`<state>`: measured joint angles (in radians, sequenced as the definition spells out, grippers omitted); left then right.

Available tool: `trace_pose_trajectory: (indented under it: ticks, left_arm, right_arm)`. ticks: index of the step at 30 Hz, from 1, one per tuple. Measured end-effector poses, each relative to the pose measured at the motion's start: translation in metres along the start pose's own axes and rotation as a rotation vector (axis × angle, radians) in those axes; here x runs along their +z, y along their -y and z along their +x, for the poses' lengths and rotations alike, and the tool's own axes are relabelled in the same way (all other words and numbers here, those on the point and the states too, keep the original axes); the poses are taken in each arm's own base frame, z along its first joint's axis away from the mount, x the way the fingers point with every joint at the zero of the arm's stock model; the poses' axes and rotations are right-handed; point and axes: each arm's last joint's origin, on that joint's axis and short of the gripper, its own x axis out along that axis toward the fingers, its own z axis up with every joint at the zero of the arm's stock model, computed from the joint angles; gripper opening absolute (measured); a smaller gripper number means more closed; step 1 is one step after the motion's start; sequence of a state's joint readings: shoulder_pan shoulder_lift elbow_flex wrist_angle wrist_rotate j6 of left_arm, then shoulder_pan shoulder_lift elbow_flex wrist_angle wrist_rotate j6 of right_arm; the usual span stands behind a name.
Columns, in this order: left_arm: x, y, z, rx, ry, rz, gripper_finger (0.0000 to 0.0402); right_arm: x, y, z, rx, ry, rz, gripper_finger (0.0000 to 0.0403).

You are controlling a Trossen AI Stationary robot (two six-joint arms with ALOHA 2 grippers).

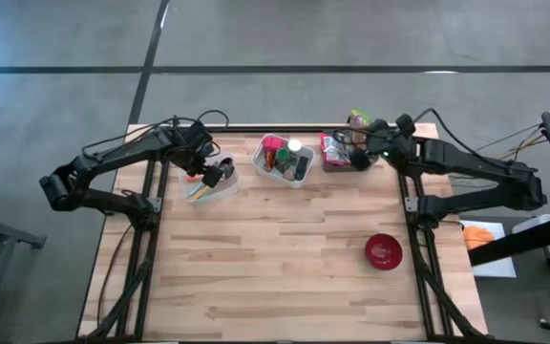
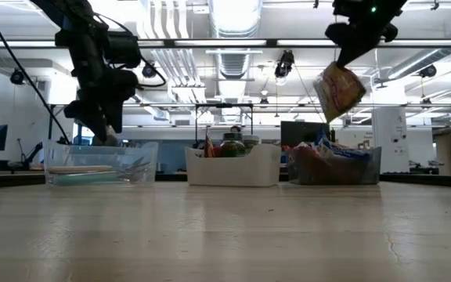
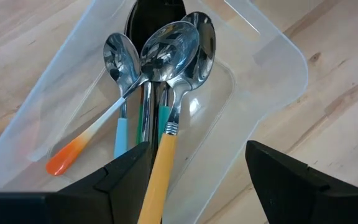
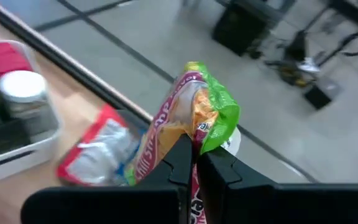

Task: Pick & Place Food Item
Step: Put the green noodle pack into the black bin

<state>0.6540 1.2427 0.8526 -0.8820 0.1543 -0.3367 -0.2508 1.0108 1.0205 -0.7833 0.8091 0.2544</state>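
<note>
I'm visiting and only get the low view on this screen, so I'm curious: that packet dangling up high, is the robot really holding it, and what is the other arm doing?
Observer: Yes. The right wrist view shows the right gripper shut on the snack packet, pinching its edge.
Operator: Where is it over the table?
Observer: From above, it hangs by the bin of packets at the far right of the table.
Operator: And the other arm?
Observer: The left gripper is open over a clear tub of spoons, holding nothing.
Operator: Anything I can't see on the table?
Observer: A red bowl sits nearer the front, on the right.
</note>
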Motion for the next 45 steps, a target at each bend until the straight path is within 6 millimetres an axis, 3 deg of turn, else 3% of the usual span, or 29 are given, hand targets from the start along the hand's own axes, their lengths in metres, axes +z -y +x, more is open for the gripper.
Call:
trace_pose_trajectory:
  ticks: [12, 27, 38, 45]
  left_arm:
    - [0.000, 0.000, 0.000, -0.001, 0.003, -0.038, 0.0268]
    - [0.000, 0.000, 0.000, -0.002, 0.003, -0.044, 0.0268]
    - [0.000, 0.001, 0.000, -0.007, 0.003, -0.061, 0.0268]
    - [-0.001, 0.004, 0.001, -0.014, -0.003, -0.044, 0.0268]
  right_arm:
    - [-0.014, -0.011, 0.039, -0.227, -0.121, -0.145, 0.0008]
    - [-0.013, 0.009, 0.082, -0.386, -0.209, -0.085, 0.0008]
    - [-0.034, -0.020, 0.123, -0.384, -0.277, -0.170, 0.0008]
    - [-0.046, -0.043, 0.130, -0.318, -0.323, -0.202, 0.0008]
